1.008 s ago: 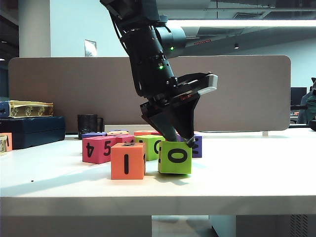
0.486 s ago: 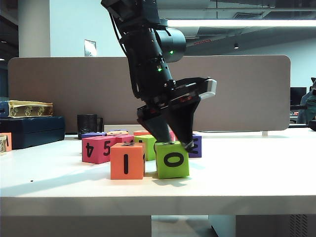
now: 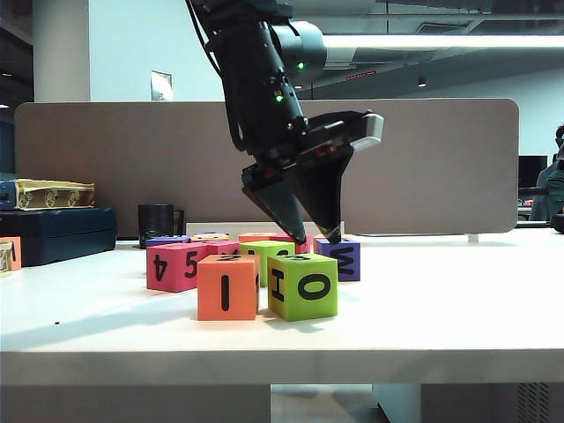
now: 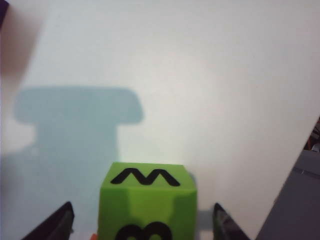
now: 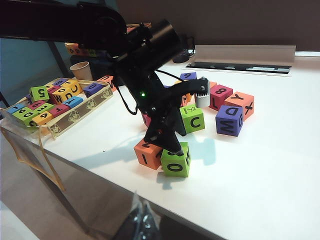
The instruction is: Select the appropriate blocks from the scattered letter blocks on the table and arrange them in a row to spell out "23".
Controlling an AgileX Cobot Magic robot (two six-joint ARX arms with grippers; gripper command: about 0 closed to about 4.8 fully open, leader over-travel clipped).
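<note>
Now the left gripper (image 3: 315, 238) hung open just above the lime-green cube (image 3: 302, 285), touching no cube; right gripper's state: shut.

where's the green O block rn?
Exterior view: green O block sits on the table near its front edge, centre, right of the orange block, under the open left gripper.

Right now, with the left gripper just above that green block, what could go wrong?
1. The open left gripper hangs close above the lime-green "0" block; a sideways move could clip it.
2. That block sits skewed beside the orange "1" block, so the row looks uneven.
3. The front faces read "1" and "0", not "23".
The right gripper is shut.
</note>
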